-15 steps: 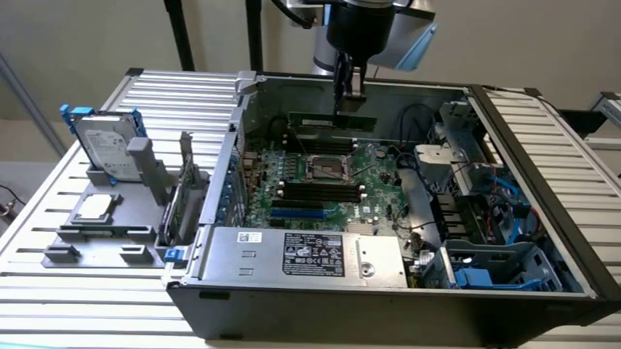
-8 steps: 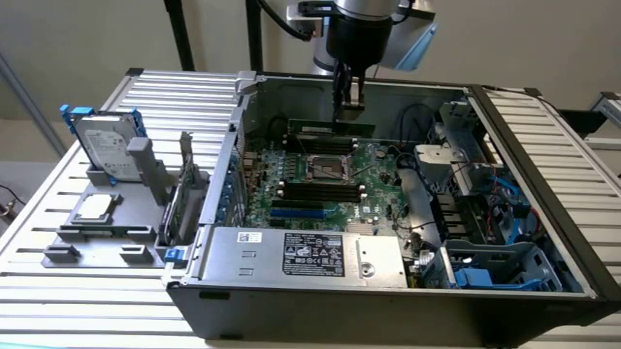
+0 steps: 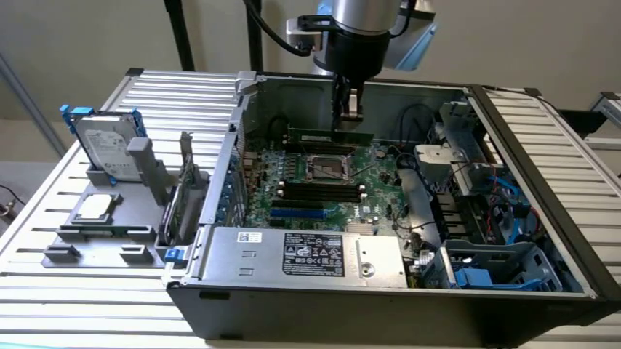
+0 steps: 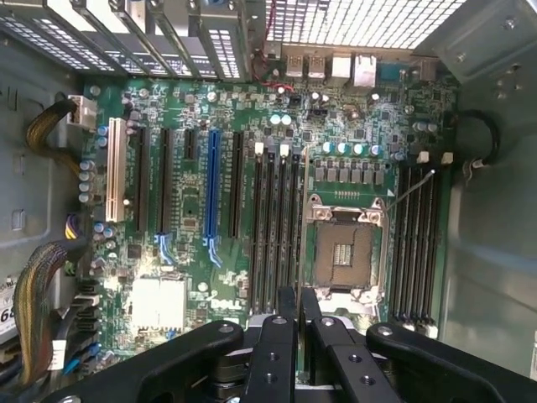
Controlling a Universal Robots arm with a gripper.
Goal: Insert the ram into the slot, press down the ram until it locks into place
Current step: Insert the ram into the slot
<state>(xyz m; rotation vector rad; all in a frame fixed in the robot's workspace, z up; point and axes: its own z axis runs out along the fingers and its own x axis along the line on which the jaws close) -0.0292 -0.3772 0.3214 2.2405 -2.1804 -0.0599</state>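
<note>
The ram [image 3: 315, 136] hangs edge-down over the motherboard [image 4: 189, 210], not yet seated, its top edge pinched by the closed fingers of the gripper [image 3: 347, 125], held parallel to the black slots [image 4: 275, 227], apparently so it meets one squarely.

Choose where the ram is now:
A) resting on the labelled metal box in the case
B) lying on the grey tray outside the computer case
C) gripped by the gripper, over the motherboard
C: the gripper clamps the ram above the motherboard.

The tool [image 4: 299, 309] grips the ram [image 4: 299, 220] above the motherboard [image 4: 346, 126].
</note>
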